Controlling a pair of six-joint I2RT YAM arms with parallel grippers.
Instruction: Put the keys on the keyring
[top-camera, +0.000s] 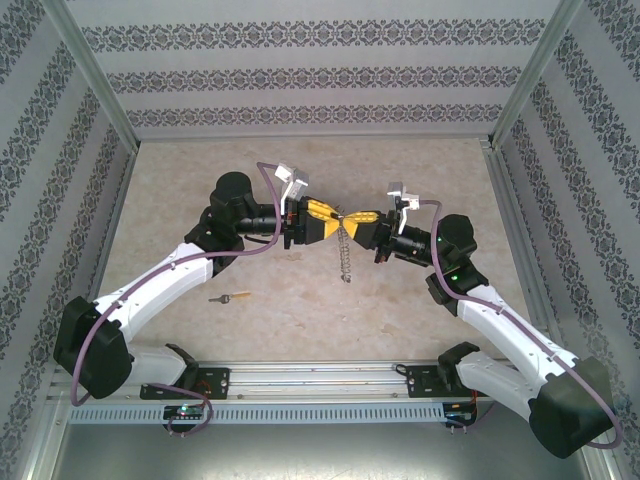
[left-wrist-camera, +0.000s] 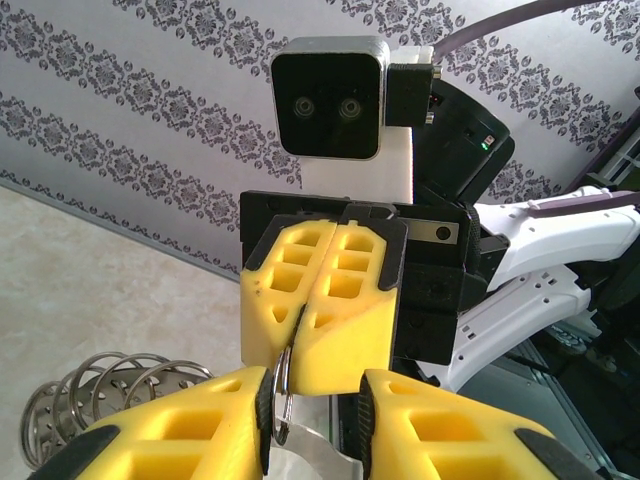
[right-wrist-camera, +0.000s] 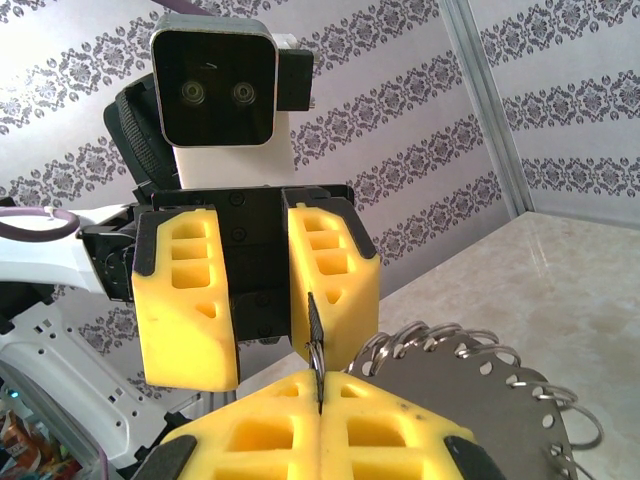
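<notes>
Centrally, above the worktop (top-camera: 300, 165), the two arms meet tip to tip. The left gripper (top-camera: 330, 218) reaches in from the left and the right gripper (top-camera: 358, 215) from the right, their yellow fingers almost touching. The keyring (top-camera: 346, 250), a grey coil of wire, hangs from the meeting point down toward the worktop, clear of both arm bodies.

Right gripper: the fingers (left-wrist-camera: 345, 300) are clenched, pad against pad, and a thin strand of the keyring's wire emerges from the seam between them. The right wrist view shows the same strand pinched at the tips.

Left gripper: the fingers (right-wrist-camera: 185, 300) stand apart with a visible gap, grasping nothing. In the left wrist view the wire strand passes through that gap, close to one finger; whether it touches that finger cannot be told.

In the right wrist view the coil's turns run along the rim of a perforated grey disc (right-wrist-camera: 480, 400), just beside the clenched fingers. In the left wrist view the coil lies low at the left, beyond the fingers.

The key (top-camera: 228, 297), a brass shaft with a dark head, lies flat on the worktop near the left arm's forearm, well apart from the keyring and from both grippers.
</notes>
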